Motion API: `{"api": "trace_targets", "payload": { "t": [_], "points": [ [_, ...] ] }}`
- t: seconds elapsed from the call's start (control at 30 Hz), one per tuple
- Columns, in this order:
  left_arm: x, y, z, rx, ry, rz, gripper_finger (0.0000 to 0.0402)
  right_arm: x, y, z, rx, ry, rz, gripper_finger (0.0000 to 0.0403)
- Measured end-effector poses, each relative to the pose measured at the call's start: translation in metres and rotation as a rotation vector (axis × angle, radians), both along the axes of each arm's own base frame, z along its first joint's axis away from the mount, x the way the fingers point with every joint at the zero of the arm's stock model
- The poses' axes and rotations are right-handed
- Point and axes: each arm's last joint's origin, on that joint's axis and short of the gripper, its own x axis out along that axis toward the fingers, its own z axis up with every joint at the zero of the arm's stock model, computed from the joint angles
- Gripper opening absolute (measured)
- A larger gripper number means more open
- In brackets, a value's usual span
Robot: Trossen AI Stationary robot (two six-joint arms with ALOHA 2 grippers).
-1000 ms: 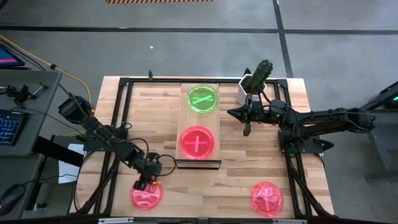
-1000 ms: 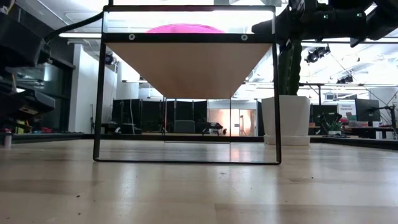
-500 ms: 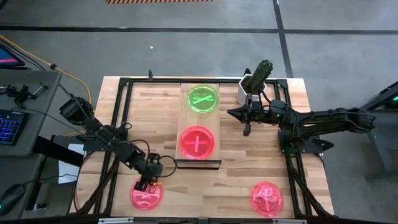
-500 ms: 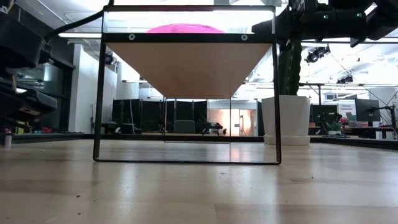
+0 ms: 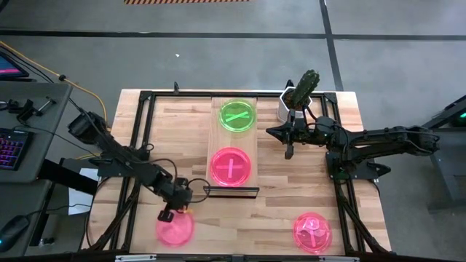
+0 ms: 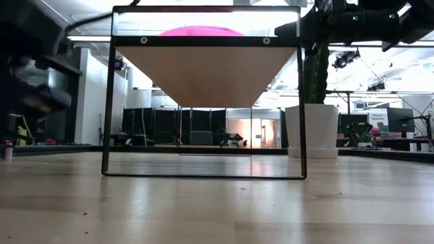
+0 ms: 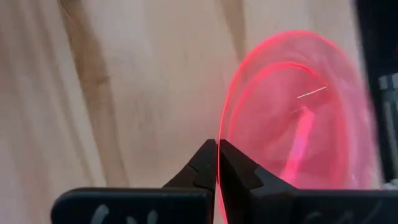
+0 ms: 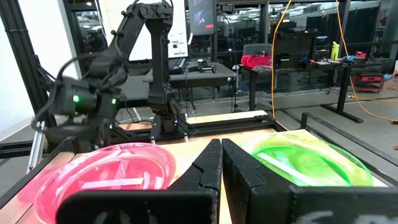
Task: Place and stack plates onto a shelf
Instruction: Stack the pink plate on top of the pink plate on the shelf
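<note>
The left gripper (image 5: 169, 212) is found at about seven o'clock on the table (image 5: 277, 211), its fingers (image 7: 205, 167) pressed together on the rim of a pink plate (image 5: 175, 229), which is seen blurred at the table's near-left corner. In the left wrist view the same plate's thin edge (image 7: 298, 118) runs straight down between the two dark fingertips, so the plate is pinched by its rim.

The shelf (image 5: 233, 127) is laid along the table's middle, from twelve o'clock toward the centre. On it a green plate with a cross mark (image 5: 238, 116) is set at the far end, and a pink plate with a cross mark (image 5: 231, 166) is set at the near end, the two apart from each other. Another pink plate (image 5: 314, 233) is left on the tabletop at about five o'clock.

The right gripper (image 5: 288, 151) is held at about two o'clock, just beside the shelf's right edge, with its fingers (image 8: 214, 163) pressed together on nothing. A white pot with a cactus (image 5: 295, 102) is placed behind it, at one o'clock.
</note>
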Motion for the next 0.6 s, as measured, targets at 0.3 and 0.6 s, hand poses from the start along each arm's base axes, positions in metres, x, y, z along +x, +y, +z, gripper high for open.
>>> {"api": "trace_targets", "payload": {
  "t": [0.3,0.6],
  "points": [
    [-0.006,0.016,0.042,-0.105,-0.029,0.057,0.0000,0.000,0.000,-0.002,0.003,0.017,0.000,0.0000],
    [-0.023,0.041,0.080,-0.306,-0.044,0.230,0.0000,0.000,0.000,-0.004,0.014,0.040,0.000,0.0000]
  ]
}}
